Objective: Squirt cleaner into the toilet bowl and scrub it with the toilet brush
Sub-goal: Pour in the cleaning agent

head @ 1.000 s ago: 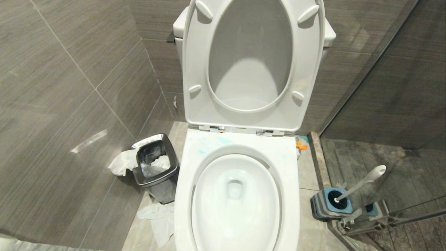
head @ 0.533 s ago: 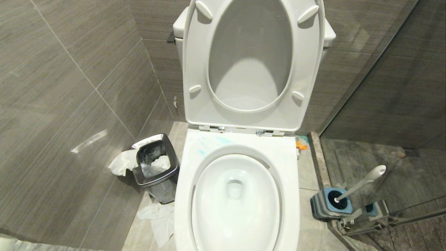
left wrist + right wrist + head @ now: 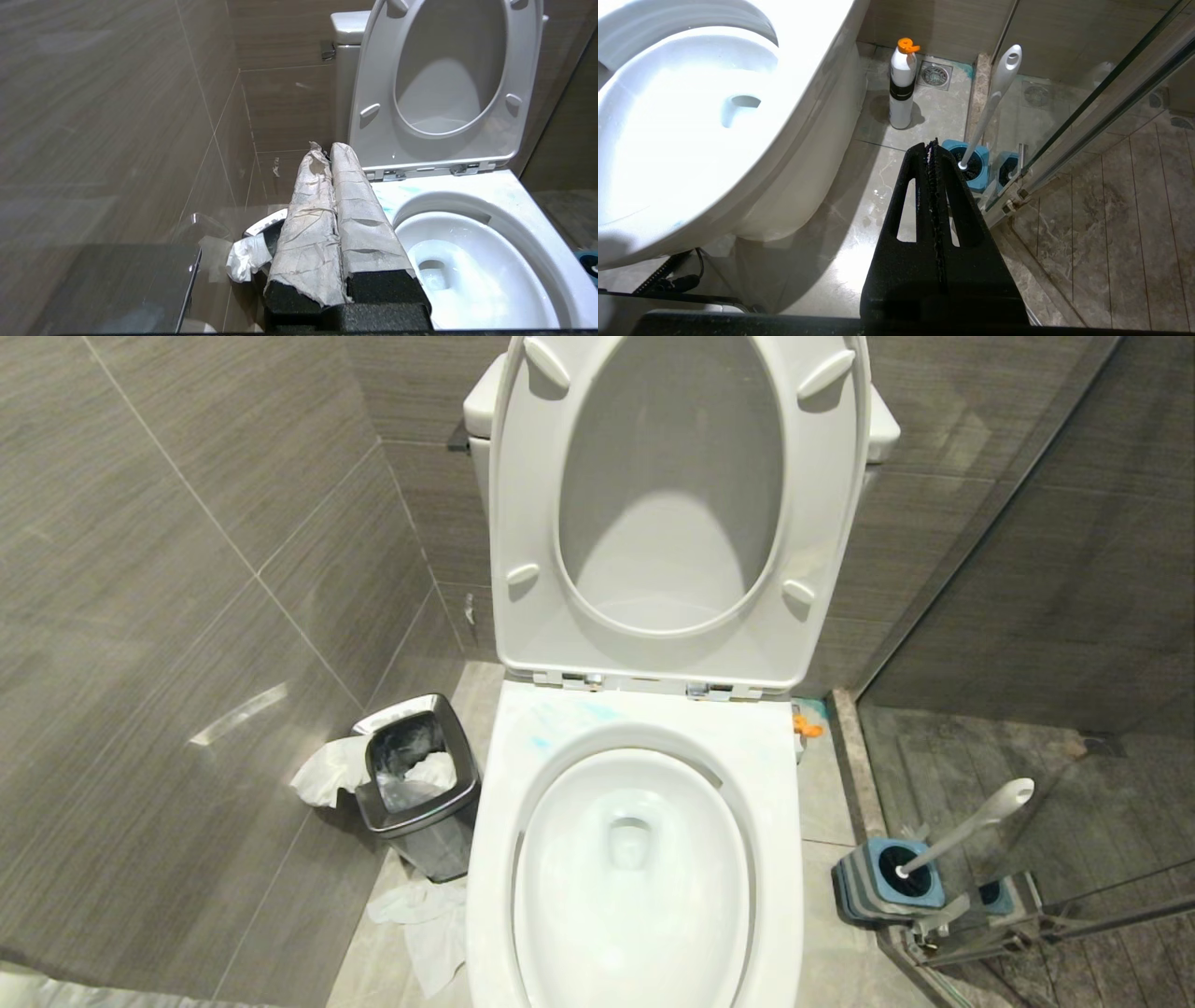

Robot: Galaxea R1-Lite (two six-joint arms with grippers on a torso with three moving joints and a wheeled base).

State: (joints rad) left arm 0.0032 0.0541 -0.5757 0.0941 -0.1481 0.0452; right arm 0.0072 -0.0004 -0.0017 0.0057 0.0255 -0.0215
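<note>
Toilet bowl point(image 3: 635, 859) occupied the lower centre of the head view, its seat and lid point(image 3: 677, 504) raised upright against the tank. Cleaner point(image 3: 597, 712) showed as pale turquoise smears on the rear of the rim, left of centre. The toilet brush point(image 3: 971, 826) stood tilted in its blue-and-grey holder point(image 3: 887, 882) on the floor at the lower right of the frame, beside the glass shower partition. A white bottle with an orange cap point(image 3: 902, 88) stood upright on the floor between the toilet's base and the holder, apart from both. A steel waste bin point(image 3: 417, 784) with crumpled tissue around it sat at the lower left.

Against the two earlier head views, nothing in the scene had shifted; bowl, brush and bin lay as before, and neither arm appeared there.

The left gripper point(image 3: 327, 151), its fingers wrapped in pale tape, had its jaws pressed together and empty, level with the bowl's left side. The right gripper point(image 3: 931, 144) had its jaws likewise closed on nothing, above the floor near the holder.
</note>
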